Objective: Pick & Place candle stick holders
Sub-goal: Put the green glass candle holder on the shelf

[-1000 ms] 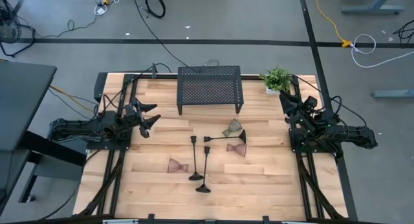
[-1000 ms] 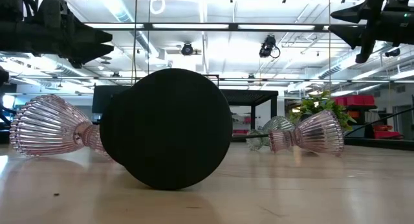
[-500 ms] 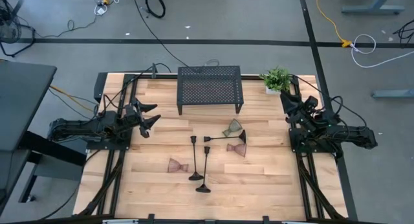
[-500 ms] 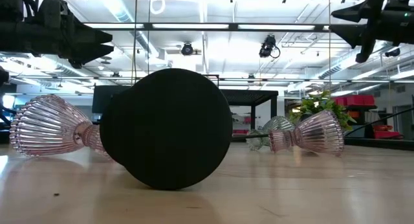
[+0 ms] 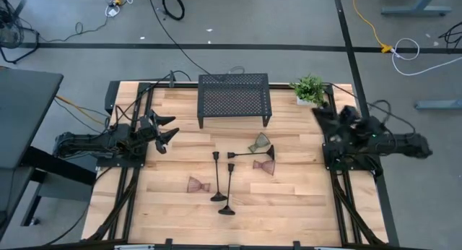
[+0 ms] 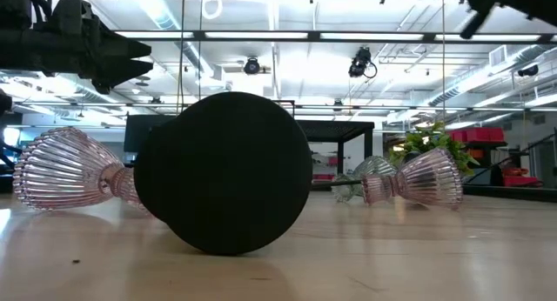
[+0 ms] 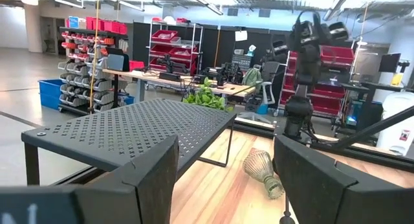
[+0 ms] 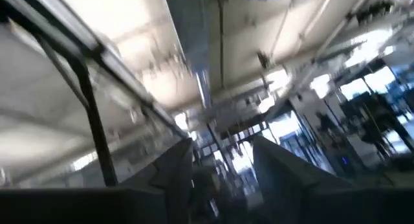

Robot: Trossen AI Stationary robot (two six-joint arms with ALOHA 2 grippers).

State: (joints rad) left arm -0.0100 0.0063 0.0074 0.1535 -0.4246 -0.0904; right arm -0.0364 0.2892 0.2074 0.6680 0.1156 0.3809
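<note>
The mesh rack (image 5: 234,98) stands at twelve o'clock. Candle stick holders (image 5: 229,174) lie toppled at centre, one base (image 6: 223,172) hiding much of the low view. Left gripper (image 5: 171,132), nine o'clock, gapes empty; right gripper (image 5: 318,113), three o'clock, is blurred, apparently parted.

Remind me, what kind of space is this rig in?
Most likely a robotics lab or workshop. The left wrist view shows shelving with red parts bins and workbenches behind the table, and the high view shows a bare concrete floor with loose cables.
</note>
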